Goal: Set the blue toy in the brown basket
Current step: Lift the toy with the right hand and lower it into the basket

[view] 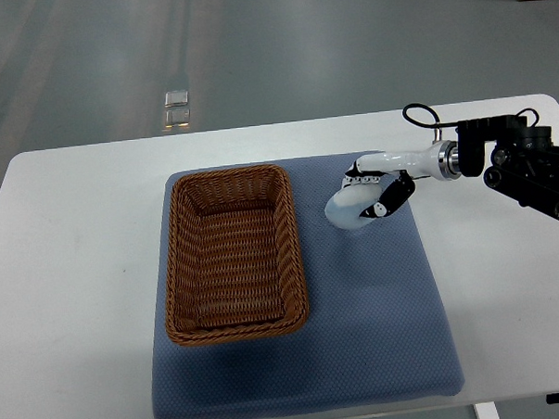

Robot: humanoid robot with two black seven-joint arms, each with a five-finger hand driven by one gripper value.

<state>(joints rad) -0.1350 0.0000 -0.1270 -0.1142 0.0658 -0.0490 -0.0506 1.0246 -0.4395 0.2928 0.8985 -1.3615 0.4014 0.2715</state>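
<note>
1. Your right hand (367,201) comes in from the right edge and sits low over the blue mat (377,326), palm down, fingers (390,200) curled under it. The left hand does not show at all.

2. You can tell what those fingers enclose: a pale, whitish toy. They look clenched, and the pale toy can be made out beneath them; against a blue mat it is easy to spot. The toy sits under the curled fingers, either gripped or about to be.

3. The brown basket (235,258) lies on the mat well to the left of the fingertips, long side facing them, mouth up and empty. That placement suits you: a sideways carry past the near wall is all it takes.

4. The palm-down pose fits a top grasp of a small, low object.

5. Judged from this, the placing is not yet done. Lift clear of the basket rim before moving across.
</note>
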